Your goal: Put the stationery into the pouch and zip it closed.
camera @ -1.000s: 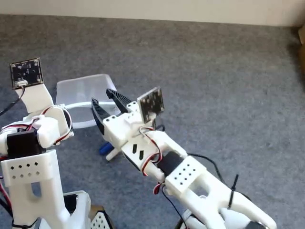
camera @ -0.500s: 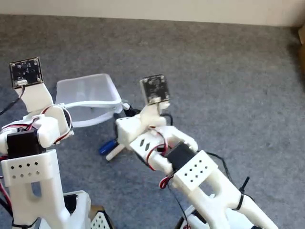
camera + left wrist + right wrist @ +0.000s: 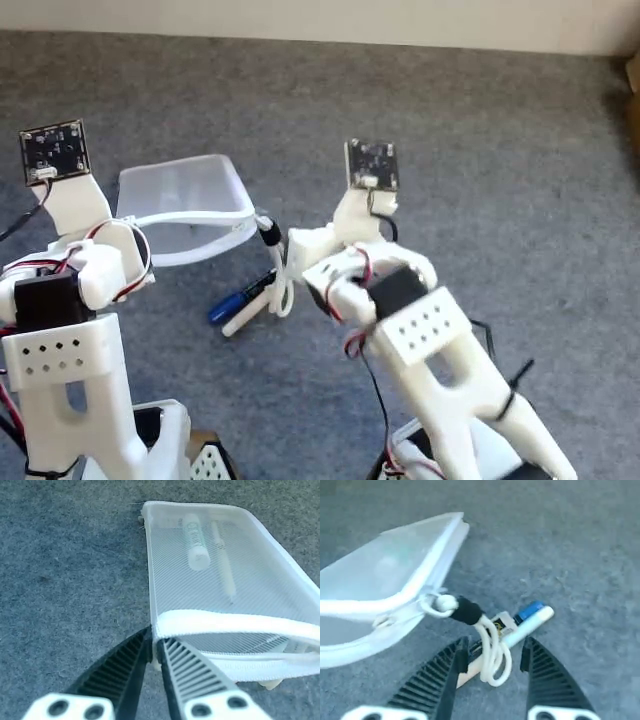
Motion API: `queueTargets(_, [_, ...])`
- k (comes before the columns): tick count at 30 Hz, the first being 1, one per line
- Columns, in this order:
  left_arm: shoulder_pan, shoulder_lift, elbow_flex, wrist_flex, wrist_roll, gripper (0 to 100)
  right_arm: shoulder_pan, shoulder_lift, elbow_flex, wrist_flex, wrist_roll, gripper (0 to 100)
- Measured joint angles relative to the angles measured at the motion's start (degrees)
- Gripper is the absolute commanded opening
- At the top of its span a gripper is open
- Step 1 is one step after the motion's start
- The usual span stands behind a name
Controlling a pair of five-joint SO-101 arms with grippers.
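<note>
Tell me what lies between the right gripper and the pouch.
The zip pull, a looped white cord with a black bead, over the pens; the right wrist view shows it, from pouch to right gripper.

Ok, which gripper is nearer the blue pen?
Right. The right gripper hangs open right above the blue pen; the left gripper is farther off, clamped on the pouch rim.
</note>
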Motion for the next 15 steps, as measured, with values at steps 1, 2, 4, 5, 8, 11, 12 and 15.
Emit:
queueTargets(1, [0.00, 0.00, 0.00, 0.00, 0.00, 1, 0.53, 2.46, -2.02, 1.76, -1.67, 16.3])
queueTargets(2, [0.00, 0.00, 0.00, 0.00, 0.00, 1, 1.23, 5.01, -4.13, 3.43, -2.99, 16.3])
queueTargets(4, [0.00, 0.00, 0.00, 0.00, 0.00, 1, 2.29, 10.29, -8.18, 6.59, -4.75, 16.3])
queueTargets(5, [0.00, 0.00, 0.00, 0.00, 0.00, 1, 2.81, 12.92, -10.02, 8.00, -5.63, 16.3])
queueTargets(8, [0.00, 0.00, 0.00, 0.00, 0.00, 1, 3.96, 19.25, -14.24, 10.20, -8.79, 16.3])
queueTargets(11, [0.00, 0.00, 0.00, 0.00, 0.00, 1, 4.22, 23.74, -16.53, 10.55, -10.81, 16.3])
queueTargets(12, [0.00, 0.00, 0.00, 0.00, 0.00, 1, 4.22, 25.14, -16.88, 10.55, -11.08, 16.3])
queueTargets(15, [0.00, 0.00, 0.00, 0.00, 0.00, 1, 4.22, 28.22, -17.14, 10.55, -11.25, 16.3])
